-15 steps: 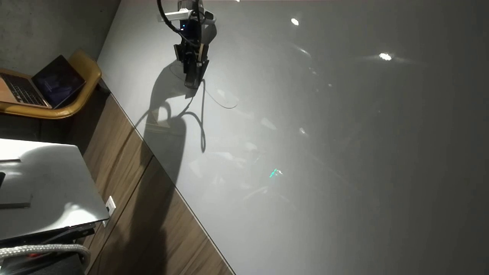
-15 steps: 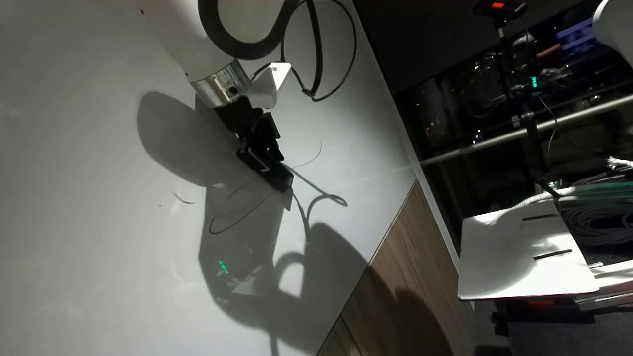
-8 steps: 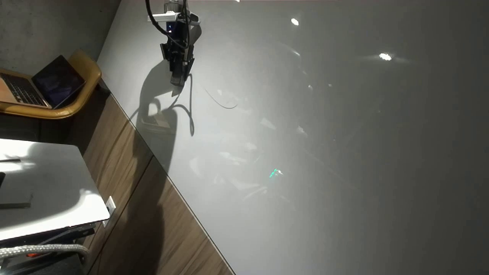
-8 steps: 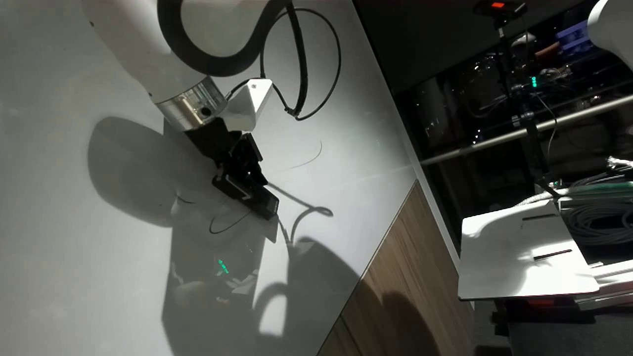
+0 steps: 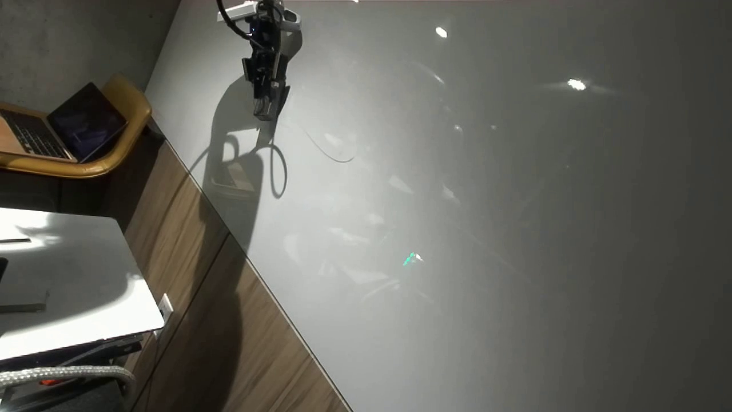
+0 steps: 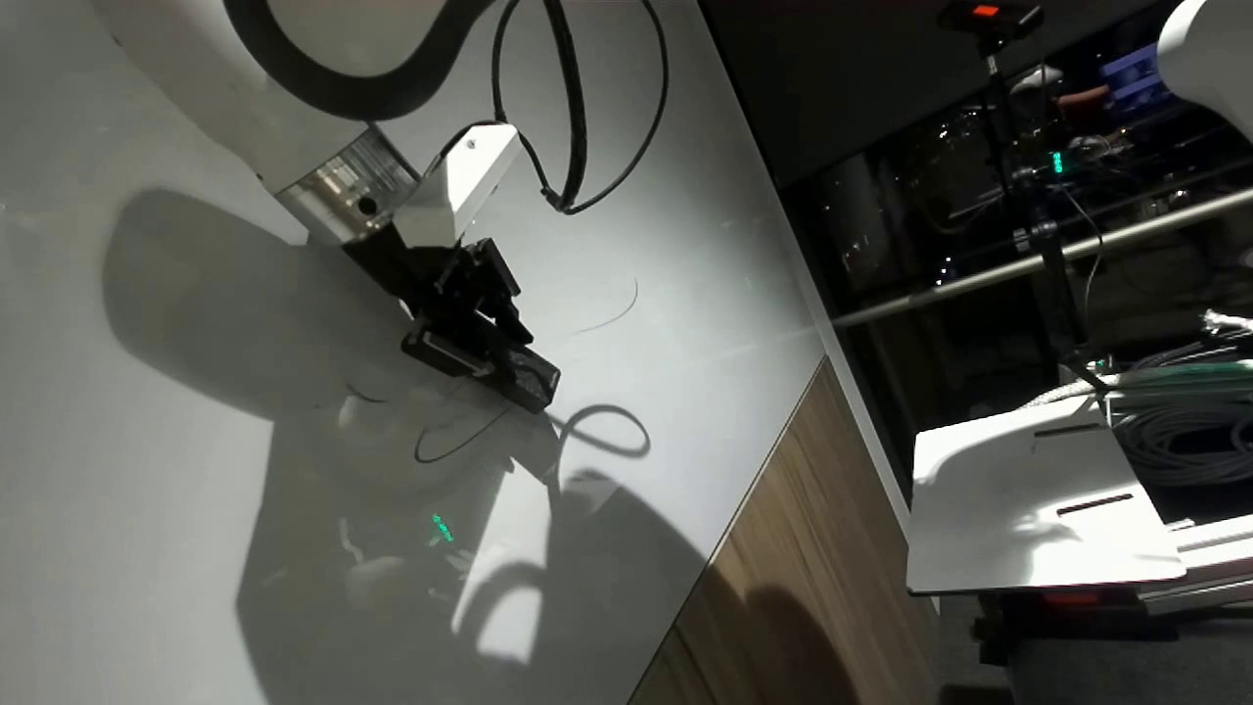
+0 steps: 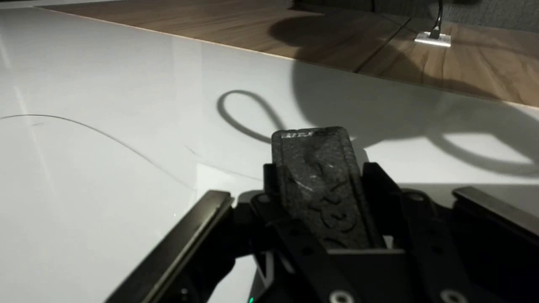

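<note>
Grey block point(image 7: 319, 181), white surface point(image 7: 84, 75), brown-grained wood point(image 5: 274, 355)

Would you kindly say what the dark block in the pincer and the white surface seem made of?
Dark block: perhaps molded plastic, rubber or felt; mostly dull, mottled grey with curved marks.
White surface: likely glossy laminate or glass, given its bright reflections.

Glossy white surface point(image 5: 486, 240) with thin dark lines point(image 7: 110, 136)

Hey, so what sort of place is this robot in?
Likely an office or meeting room: a laptop open on a yellow chair, wood panelling, and a large glossy white surface.
</note>
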